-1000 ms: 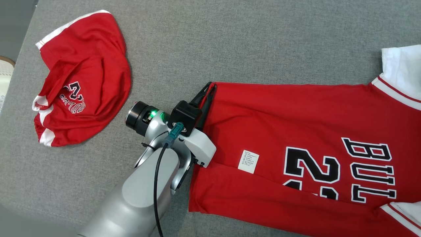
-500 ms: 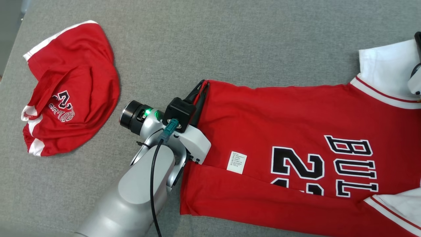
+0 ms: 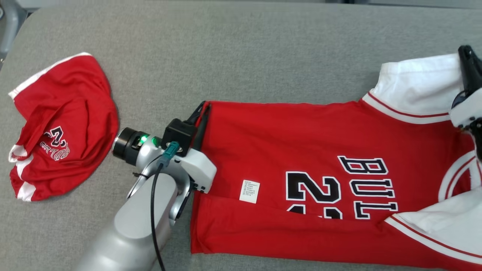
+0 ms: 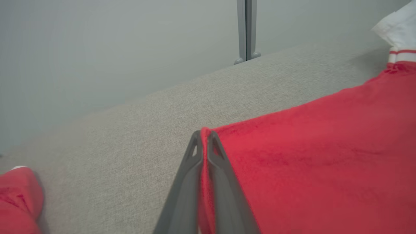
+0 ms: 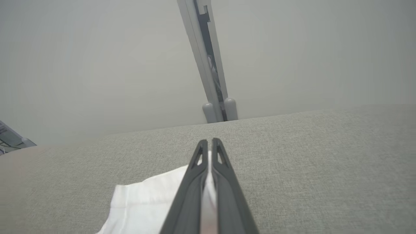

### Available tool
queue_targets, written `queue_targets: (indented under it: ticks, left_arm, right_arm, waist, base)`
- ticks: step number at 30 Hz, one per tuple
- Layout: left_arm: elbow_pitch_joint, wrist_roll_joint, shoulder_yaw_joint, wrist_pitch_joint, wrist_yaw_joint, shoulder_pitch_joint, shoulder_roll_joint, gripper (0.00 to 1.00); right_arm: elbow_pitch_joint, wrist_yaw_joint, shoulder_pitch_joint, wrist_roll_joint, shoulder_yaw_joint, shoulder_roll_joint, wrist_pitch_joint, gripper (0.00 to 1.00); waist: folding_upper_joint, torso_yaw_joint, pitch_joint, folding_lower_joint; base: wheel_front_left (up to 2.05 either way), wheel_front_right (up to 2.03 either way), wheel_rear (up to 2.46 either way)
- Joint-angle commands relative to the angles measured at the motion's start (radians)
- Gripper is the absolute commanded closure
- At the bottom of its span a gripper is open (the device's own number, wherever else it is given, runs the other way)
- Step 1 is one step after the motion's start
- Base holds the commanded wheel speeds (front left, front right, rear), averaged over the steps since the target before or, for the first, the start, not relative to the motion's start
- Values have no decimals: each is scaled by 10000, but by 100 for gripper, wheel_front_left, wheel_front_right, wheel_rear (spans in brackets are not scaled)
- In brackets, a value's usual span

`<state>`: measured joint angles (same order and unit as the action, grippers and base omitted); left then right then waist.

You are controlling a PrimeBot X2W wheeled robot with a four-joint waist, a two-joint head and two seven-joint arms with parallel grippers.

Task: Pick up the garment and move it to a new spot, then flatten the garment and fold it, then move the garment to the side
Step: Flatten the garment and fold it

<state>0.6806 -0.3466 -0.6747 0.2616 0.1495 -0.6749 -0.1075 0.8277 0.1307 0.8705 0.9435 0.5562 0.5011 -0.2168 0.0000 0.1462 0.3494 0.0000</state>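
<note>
Under red jersey (image 3: 301, 143) — grey fabric surface (image 3: 263, 49); beyond — pale wall (image 5: 97, 65)

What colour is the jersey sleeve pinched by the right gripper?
White; the sleeve shows best in the head view, edged by a thin red stripe.

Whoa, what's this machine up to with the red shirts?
A two-armed robot is handling the red jersey, which lies stretched out and mostly flat on a grey padded surface. Its left hand is pinched shut on the far corner of the jersey's hem. Its right hand is pinched shut on the far white sleeve. A second red garment sits crumpled off to the robot's left, untouched.
</note>
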Motion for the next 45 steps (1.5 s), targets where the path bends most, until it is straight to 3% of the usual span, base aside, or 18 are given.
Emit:
queue_targets:
  ticks: [1,9,24,28,34,45]
  left_arm:
    - [58,-24,48,46,-10,198,-113,100]
    - [269,173,-126,45,-94,574,-461,100]
    - [-125,792,-1148,-370,-507,1523,-1603,100]
    - [-523,937,-1433,-626,-596,1842,-1973,85]
    - [-1411,1010,-1708,-1031,-629,2320,-2480,100]
    - [-2810,895,-2072,-1751,-693,2943,-2933,100]
  right_arm:
    - [-193,0,-341,247,10,60,-150,100]
    - [-1385,0,-1784,1279,60,366,-247,100]
    - [-4071,0,-4925,2730,178,1624,1231,100]
    - [-4620,0,-5536,2988,47,2015,1784,100]
    - [-5328,0,-6218,3181,-235,2520,2673,100]
    - [-6142,0,-7356,3096,-1026,3012,4635,100]
  waist:
    - [0,-209,-301,0]
    - [0,-471,-920,0]
    - [0,-885,-1603,0]
    - [0,-952,-1699,0]
    - [0,-957,-1892,0]
    - [0,-838,-2209,0]
  base:
    - [0,0,0]
    - [0,0,0]
    - [0,0,0]
    - [0,0,0]
    - [0,0,0]
    - [0,0,0]
